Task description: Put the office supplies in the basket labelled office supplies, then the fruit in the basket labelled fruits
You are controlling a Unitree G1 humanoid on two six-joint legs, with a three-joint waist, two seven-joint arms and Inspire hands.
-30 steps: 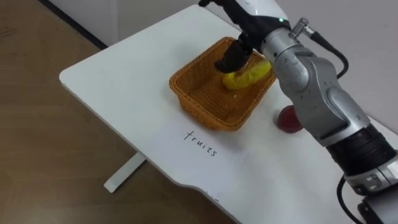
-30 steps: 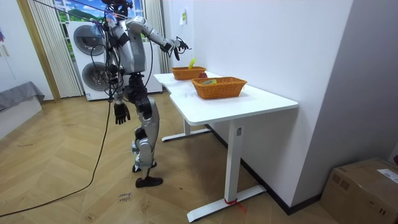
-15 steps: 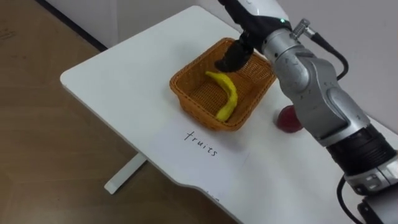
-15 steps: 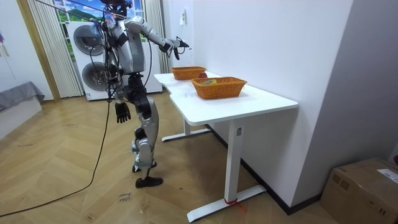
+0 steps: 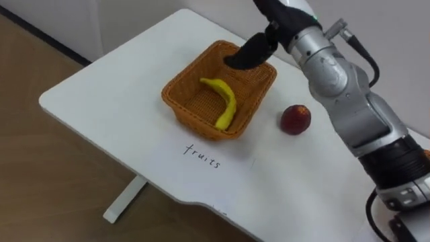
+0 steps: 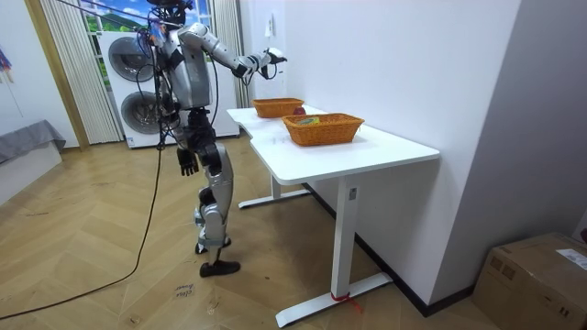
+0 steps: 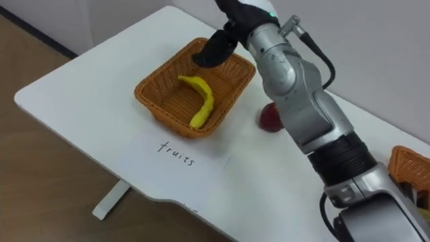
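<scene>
Upper middle of the left eye view: right hand (image 5: 247,54) hovers over the far rim of the fruit basket (image 5: 188,121), dark fingers loose and drooping, nothing held. Can't tell if it touches the rim. Its silver arm runs down to the lower right corner of the frame.

Banana (image 5: 232,104) lies inside the fruit basket, curved, one end near the middle of the bottom, the other leaning up against the near right wall. Apart from the hand.

Red round fruit (image 5: 295,119) sits on the white table (image 5: 114,101) just right of the basket, not touching it, centre right of frame. In the right eye view the arm partly covers it.

Handwritten label (image 5: 201,155) is on the tabletop just below the basket's near corner, centre of frame.

Second basket (image 7: 403,158) is cut off at the right edge of the right eye view, contents unclear.

Room view, upper left: robot stands upright on the wood floor at the far end of the tables, stacked washing machines (image 6: 138,82) behind it, right arm raised and stretched out toward the room view's right above the far basket. Left hand (image 6: 188,163) hangs by the hip, too small to tell its state. Both baskets are on the tables at centre frame
</scene>
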